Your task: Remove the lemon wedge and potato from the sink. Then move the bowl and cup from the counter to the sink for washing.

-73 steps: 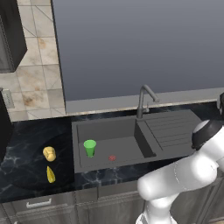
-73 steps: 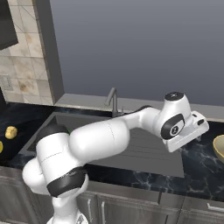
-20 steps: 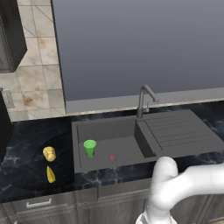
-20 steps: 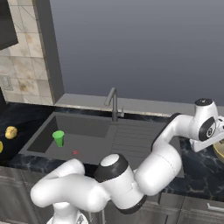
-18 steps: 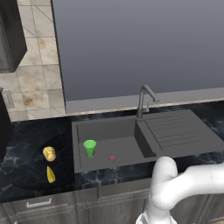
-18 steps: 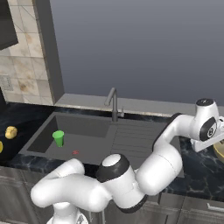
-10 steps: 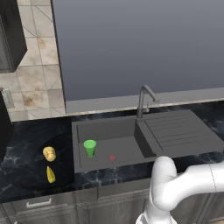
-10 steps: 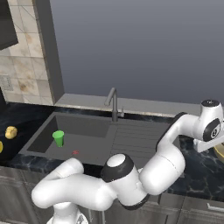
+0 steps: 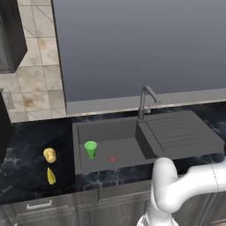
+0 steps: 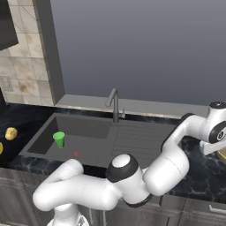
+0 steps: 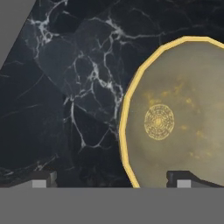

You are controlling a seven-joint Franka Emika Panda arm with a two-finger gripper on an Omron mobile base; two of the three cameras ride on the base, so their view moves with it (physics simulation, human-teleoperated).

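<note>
Hovering over the dark marbled counter (image 11: 65, 100) at the far right of the worktop, the gripper (image 11: 111, 177) looks straight down on the bowl (image 11: 175, 113), its 2 fingertips (image 11: 41, 179) spread as wide as they go and closed on nothing. In the hand view one tip stands over bare stone and the other over the bowl's inside, so the near rim lies between them. From the right base view the arm reaches well past the drainboard, and a sliver of the bowl's tan edge shows at the frame's right side.

The bowl sits upright on the counter, well apart from the sink (image 9: 128, 128). The cup (image 9: 91, 148) already stands upright in the basin, left of the red drain. The potato (image 9: 50, 154) and the lemon wedge (image 9: 51, 176) lie on the counter left of the sink, near each other, the wedge nearer the front edge.

So the bowl looks like the 1 thing left to move. I judge it stiff and fairly light, with a thin rim and a smooth glazed-looking inside, so likely slippery. It is far too wide to span whole; the sensible hold is across the rim wall, 1 finger inside and 1 outside. Pinched off-centre like that, it may tilt or swing on the lift, so a firm, deep bite seems wise.
</note>
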